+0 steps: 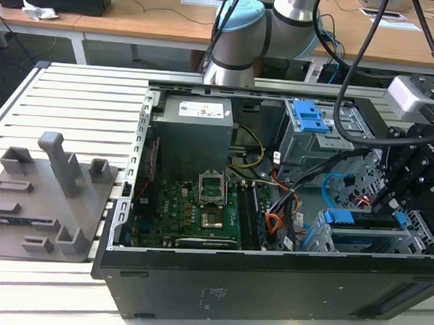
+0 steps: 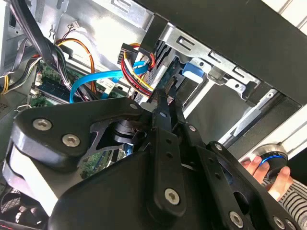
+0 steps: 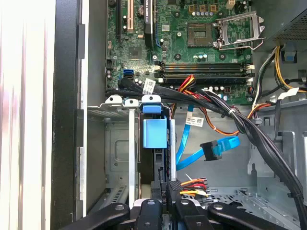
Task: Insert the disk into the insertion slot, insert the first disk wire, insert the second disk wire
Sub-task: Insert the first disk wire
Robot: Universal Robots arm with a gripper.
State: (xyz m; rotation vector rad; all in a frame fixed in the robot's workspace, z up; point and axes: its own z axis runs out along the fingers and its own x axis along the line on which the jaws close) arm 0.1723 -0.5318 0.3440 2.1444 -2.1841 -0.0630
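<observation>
Closest to the first wrist camera is the gripper (image 3: 167, 189), its black fingers drawn together on a black plug (image 3: 173, 185) that trails red, yellow and black leads. It looks like a pinch on that plug, though the linkage hides part of the contact. Directly ahead of the fingertips, almost touching them, stands the disk (image 3: 154, 136). It is on edge and seated in the insertion slot (image 3: 117, 158), with its bright blue caddy tab at the far end. The disk's thin edge runs in line with the fingers, from their tips toward the motherboard (image 3: 192, 38), so the plug and the disk's near end lie on one axis. Whether the plug has met its socket cannot be told. Just beside the disk a blue data cable (image 3: 211, 149) hangs loose, its dark connector free in the air and joined to nothing, so by the look of things that wire is not yet in. A thick black cable bundle (image 3: 249, 129) crosses nearby between the bay and the board. In the exterior view, the open computer case (image 1: 218, 286) lies on a slatted aluminium table (image 1: 75, 97), with the arm reaching into the case at the exterior view's right. A taller grey cage with a blue latch (image 1: 310, 115) stands well apart from the work. A grey fixture plate (image 1: 48, 190) with upright posts sits outside the case on the exterior view's left, and wooden desks (image 1: 137, 13) stand behind. In the second wrist view, a person's hand (image 2: 266, 175) rests on a round knob outside the case.
</observation>
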